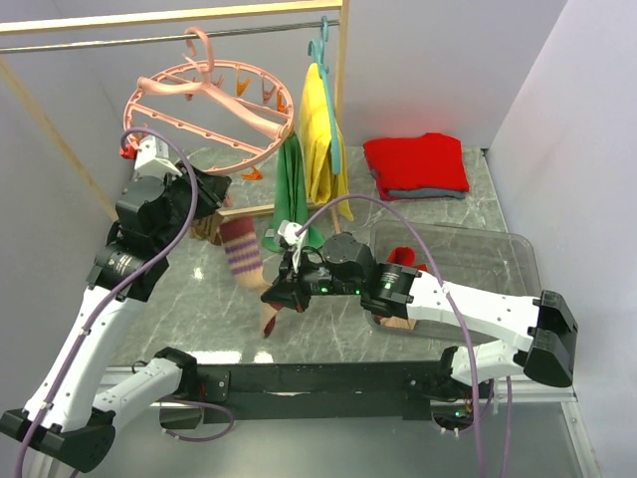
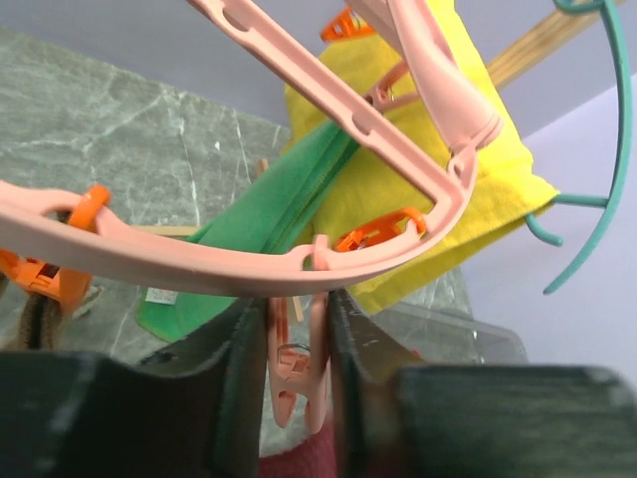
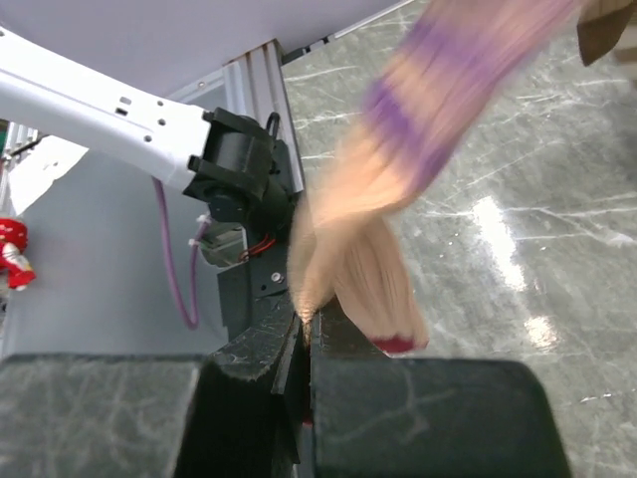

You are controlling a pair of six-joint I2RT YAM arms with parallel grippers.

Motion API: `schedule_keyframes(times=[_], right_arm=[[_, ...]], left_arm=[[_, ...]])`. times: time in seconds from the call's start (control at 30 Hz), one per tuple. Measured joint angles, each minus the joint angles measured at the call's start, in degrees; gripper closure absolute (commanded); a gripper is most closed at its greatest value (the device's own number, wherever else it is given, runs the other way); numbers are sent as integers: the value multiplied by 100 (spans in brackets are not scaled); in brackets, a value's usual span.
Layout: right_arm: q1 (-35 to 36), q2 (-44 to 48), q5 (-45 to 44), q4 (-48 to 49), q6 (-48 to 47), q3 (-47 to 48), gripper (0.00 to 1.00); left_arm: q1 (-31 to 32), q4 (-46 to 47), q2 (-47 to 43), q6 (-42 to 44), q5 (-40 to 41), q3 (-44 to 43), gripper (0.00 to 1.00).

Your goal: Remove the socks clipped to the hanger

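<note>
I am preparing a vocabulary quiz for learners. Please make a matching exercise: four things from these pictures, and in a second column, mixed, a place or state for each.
1. left gripper
2. right gripper
3. yellow cloth
4. red garment

A. hangs on the teal hanger
B. folded on the table
C. closed on a pink clip
D. closed on the striped sock

Pairs: 1-C, 2-D, 3-A, 4-B

Glossy plastic hanger (image 2: 199,264), cloth sock (image 3: 438,110)
</note>
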State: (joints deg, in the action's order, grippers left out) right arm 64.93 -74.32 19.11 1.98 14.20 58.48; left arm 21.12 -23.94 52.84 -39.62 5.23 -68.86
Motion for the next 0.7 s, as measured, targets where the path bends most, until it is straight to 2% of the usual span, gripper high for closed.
schedule_keyframes(times=[0.07,0.1,0.23,0.33,0.5,0.57,0.7], right_arm=[[2,59,9,-22,39,-11,100],[2,90,9,-7,68,-42,100],[2,170,-74,37,173,-282,100],[2,258,-463,-74,284,-581,100],[-90,632,-1991,-896,531,-789,100],[-223,992,-2791,-1325,667,-887,100],[-673,1926,-3827,-2013,920,-1091,100]], left_arm=[[-31,46,-26,7,31,22,88],[-46,59,-35,4,39,22,89],[-52,66,-42,2,39,26,90],[-57,98,-39,-2,20,63,89],[-59,155,-11,-2,-101,81,87],[-61,195,-4,2,-197,81,86],[-68,258,0,15,-437,81,85]])
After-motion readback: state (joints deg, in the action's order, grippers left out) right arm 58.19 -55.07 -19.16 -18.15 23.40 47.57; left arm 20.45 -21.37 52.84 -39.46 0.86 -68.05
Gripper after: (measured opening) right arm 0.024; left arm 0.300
